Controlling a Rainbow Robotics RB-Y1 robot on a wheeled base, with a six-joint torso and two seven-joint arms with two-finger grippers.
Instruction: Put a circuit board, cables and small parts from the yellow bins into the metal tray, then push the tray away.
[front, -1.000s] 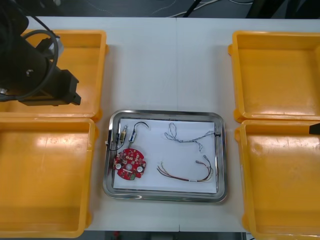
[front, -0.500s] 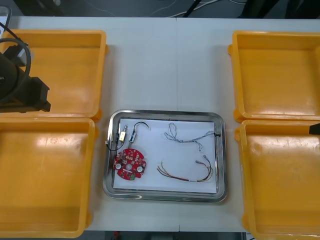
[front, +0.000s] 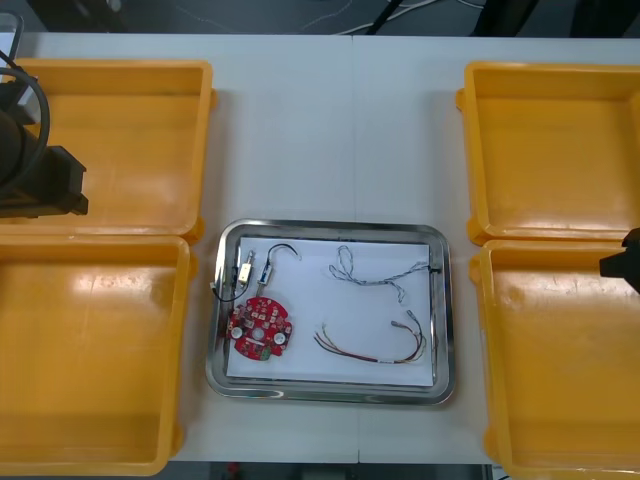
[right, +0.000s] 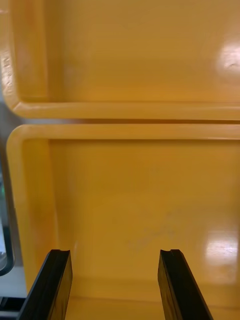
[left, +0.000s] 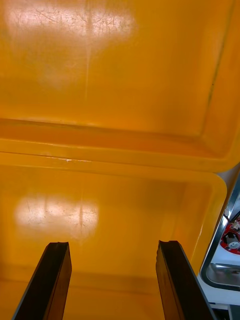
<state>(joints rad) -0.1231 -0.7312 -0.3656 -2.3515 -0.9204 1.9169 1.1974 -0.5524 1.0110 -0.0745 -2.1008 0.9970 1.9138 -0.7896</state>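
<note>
At the far left I see my left arm (front: 32, 172) over the far left bin (front: 140, 130). The left gripper (left: 112, 282) hangs with its fingers spread wide and nothing between them, above the seam where that bin meets the near left bin (front: 95, 360). Both bins show me bare, glossy yellow floors.

In the middle of the table (front: 340, 130) sits the metal tray (front: 330, 227), white inside. At its left lies the round red circuit board (front: 260, 327), with the black cable (front: 282, 250) and small metal parts (front: 245, 270) just beyond it. The blue and white cable (front: 378, 274) lies toward the tray's far right, and the red and yellow cable (front: 375, 347) nearer me.

The far right bin (front: 550, 150) and near right bin (front: 560, 370) have bare floors too. My right arm (front: 622, 265) pokes in at the right edge, and the right gripper (right: 115, 285) is spread apart, gripping nothing, over the near right bin.
</note>
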